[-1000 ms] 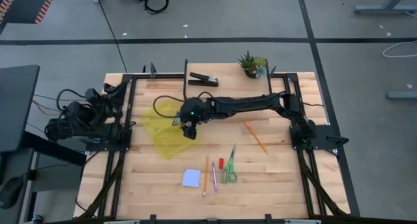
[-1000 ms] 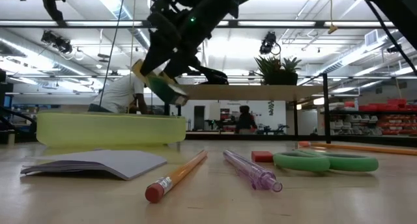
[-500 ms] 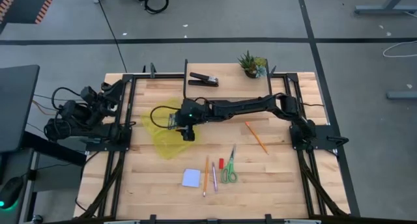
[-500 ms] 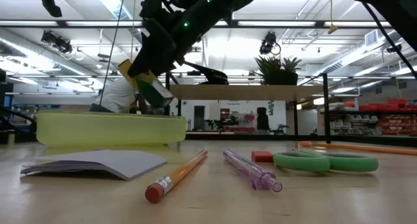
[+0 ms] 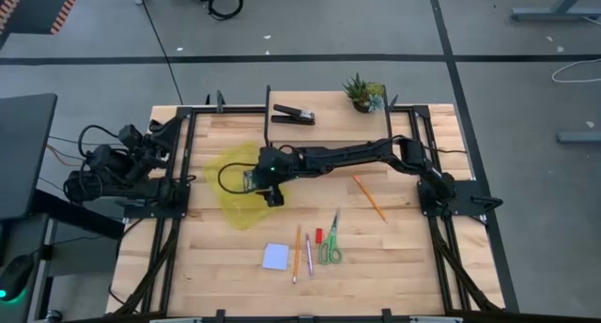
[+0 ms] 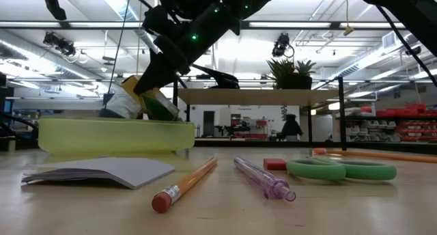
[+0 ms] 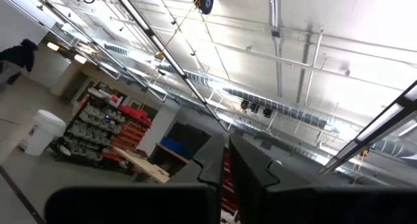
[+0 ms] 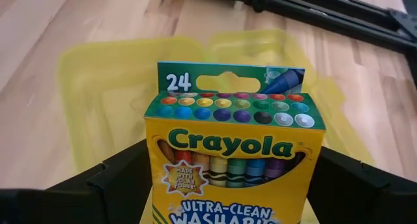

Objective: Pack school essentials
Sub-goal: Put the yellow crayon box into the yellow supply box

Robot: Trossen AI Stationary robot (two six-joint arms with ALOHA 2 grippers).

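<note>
My right gripper [image 5: 262,180] [image 8: 232,188] has reached across the table and is shut on the yellow-green crayon box [image 8: 234,152] [image 6: 145,102] over the yellow see-through container [image 5: 237,189] [image 6: 116,135]. On the near half of the table lie the pale blue notepad [image 5: 275,256], an orange pencil [image 5: 297,253], the pink pen [image 5: 308,255], the red eraser [image 5: 318,235] and the green-handled scissors [image 5: 330,244]. A second orange pencil [image 5: 369,197] lies toward the right. My left gripper [image 7: 228,175] is shut, parked off the table's left edge and pointing up at the ceiling. My right gripper pinches the crayon box between its two fingers [image 8: 114,185], one on each narrow side [image 8: 154,185] of the box's lower half. The fingers slant down from the table's right. The box is tilted, and in the low view its lower end [image 6: 161,113] dips behind the container's wall.
A black stapler [image 5: 293,115] and a small potted plant [image 5: 362,92] stand at the far edge. The dark frame rails [image 5: 188,163] run along both sides of the table. Bare wood lies to the left of the notepad and near the right rail.
My right gripper has carried the crayon box toward the table's left and down, staying over the container. The box has sunk from well above the container's rim to the rim's height and has stayed tilted. The gripper has stayed shut on it.
</note>
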